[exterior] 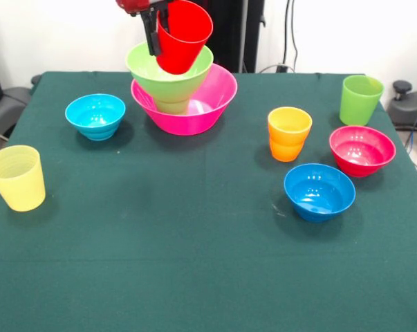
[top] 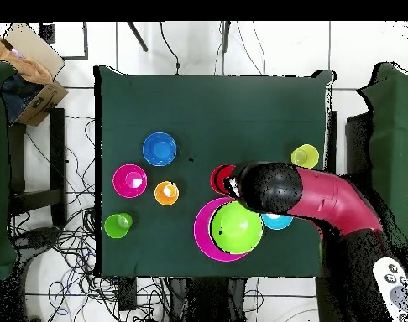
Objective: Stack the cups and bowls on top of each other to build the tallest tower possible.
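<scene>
Front view, nearest things: the darker blue bowl (exterior: 319, 191) and the pale yellow cup (exterior: 16, 177) sit closest, far apart from each other.
Front view, others waiting: the orange cup (exterior: 289, 133), the magenta bowl (exterior: 362, 150), the taller lime green cup (exterior: 361, 99) and the light blue bowl (exterior: 95, 115) all stand alone on the green cloth (exterior: 194, 263).
Front view, the tower: the large pink bowl (exterior: 208, 104) is at the far side, with the lime green bowl (exterior: 142, 66) propped up inside it.
Front view, my gripper: my gripper (exterior: 155, 31) is pinching the rim of the red cup (exterior: 184, 34), one finger inside. The cup leans over the lime green bowl.
Doing it well: I think I should make the cup straight, put it in the middle of the bowl, then let go slowly.
Overhead view: my arm (top: 312, 194) covers part of the light blue bowl. The red cup (top: 222, 179) peeks out beside the lime green bowl (top: 235, 228).
Hard to see: the small green cup under the lime green bowl is mostly hidden. I cannot tell if the red cup touches the bowl yet.
</scene>
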`<state>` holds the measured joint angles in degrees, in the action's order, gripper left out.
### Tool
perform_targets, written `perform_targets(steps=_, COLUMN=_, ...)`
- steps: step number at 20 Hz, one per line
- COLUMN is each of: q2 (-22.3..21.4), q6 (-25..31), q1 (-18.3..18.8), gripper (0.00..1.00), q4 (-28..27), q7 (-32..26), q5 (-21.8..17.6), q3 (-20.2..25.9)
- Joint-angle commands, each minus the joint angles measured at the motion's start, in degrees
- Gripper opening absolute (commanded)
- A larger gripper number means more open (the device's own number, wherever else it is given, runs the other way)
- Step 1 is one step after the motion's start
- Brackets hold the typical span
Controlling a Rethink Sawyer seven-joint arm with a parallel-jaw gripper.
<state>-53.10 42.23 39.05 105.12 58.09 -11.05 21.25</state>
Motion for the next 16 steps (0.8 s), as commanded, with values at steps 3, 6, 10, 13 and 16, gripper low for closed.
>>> perform_targets(steps=3, q2=6.2, q6=1.1, q1=-2.0, gripper=0.00, q4=0.4, q7=7.5, q5=-4.8, q3=-3.5)
perform_targets(steps=6, q2=8.8, q6=4.1, q1=-3.4, gripper=0.00, q4=-3.1, q7=7.2, q5=-7.4, q3=-5.4)
perform_targets(steps=10, q2=9.7, q6=6.0, q1=-3.7, gripper=0.00, q4=-4.8, q7=6.2, q5=-7.5, q3=-6.3)
perform_targets(steps=13, q2=9.4, q6=6.2, q1=-3.6, gripper=0.00, q4=-4.6, q7=5.4, q5=-7.3, q3=-6.5)
perform_targets(steps=16, q2=9.0, q6=5.9, q1=-3.4, gripper=0.00, q4=-4.1, q7=4.9, q5=-7.1, q3=-6.6)
